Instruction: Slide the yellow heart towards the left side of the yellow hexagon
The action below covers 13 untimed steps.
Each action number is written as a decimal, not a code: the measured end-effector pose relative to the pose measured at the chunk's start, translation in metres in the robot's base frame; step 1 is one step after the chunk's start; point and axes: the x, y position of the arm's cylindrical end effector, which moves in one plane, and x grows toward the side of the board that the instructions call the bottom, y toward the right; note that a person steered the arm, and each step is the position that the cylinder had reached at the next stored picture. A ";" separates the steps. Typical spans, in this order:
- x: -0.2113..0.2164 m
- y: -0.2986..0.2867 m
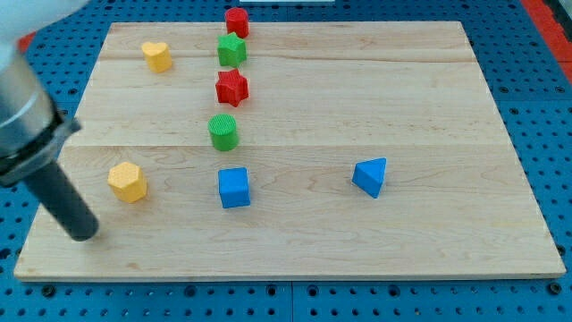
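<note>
yellow heart (156,55) lies flat near the board's top-left corner; yellow hexagon (128,182) sits well apart, near the left edge, toward the bottom.

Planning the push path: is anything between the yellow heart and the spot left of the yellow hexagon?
Nothing visible. The yellow heart sits toward the view's top, the yellow hexagon below it; bare board between. My tip rests lower-left of the hexagon.

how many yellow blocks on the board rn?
2. The yellow heart sits near the view's top left. The yellow hexagon sits lower left, just to the right of my tip. The rod covers a bit of the left edge, so one could be hidden.
</note>
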 end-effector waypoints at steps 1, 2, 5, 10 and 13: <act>-0.041 -0.011; -0.064 -0.042; -0.195 -0.054; -0.333 0.059; -0.304 0.035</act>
